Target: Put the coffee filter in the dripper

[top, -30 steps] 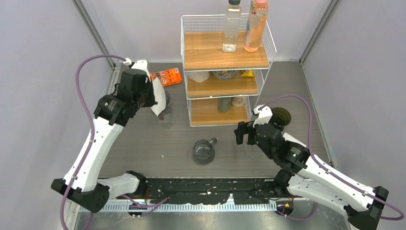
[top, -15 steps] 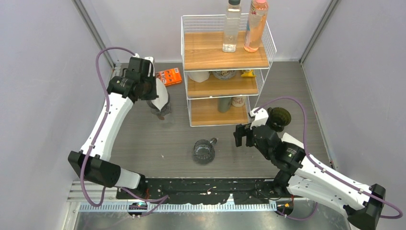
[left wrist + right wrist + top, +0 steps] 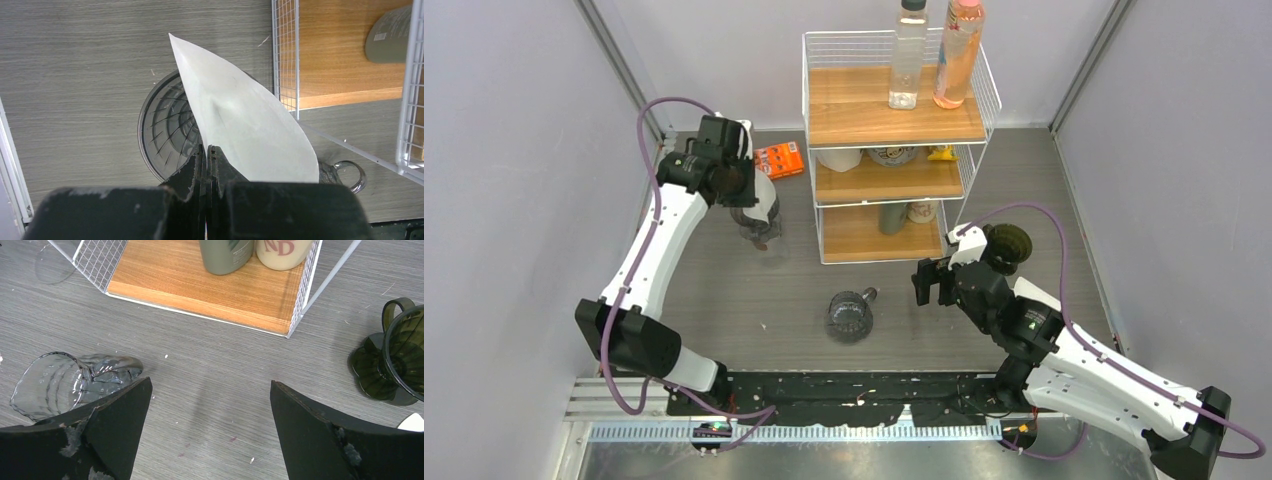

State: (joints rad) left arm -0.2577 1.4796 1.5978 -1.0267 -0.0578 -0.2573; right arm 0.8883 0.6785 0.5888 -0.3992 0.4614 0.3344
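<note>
My left gripper is shut on the edge of a white paper coffee filter at the back left of the table. In the left wrist view the fingertips pinch the filter, which hangs folded over a smoky ribbed dripper standing on the table; the filter hides the dripper's right half. The dripper also shows in the top view, just under the filter. My right gripper is open and empty above bare table, as the right wrist view shows.
A white wire rack with wooden shelves stands at the back, close to the right of the dripper. An orange packet lies behind it. A clear glass mug lies mid-table. A dark green mug stands by the right arm.
My left arm has swung further back and its wrist has turned, keeping the filter over the smoky dripper. The right arm has barely moved.
</note>
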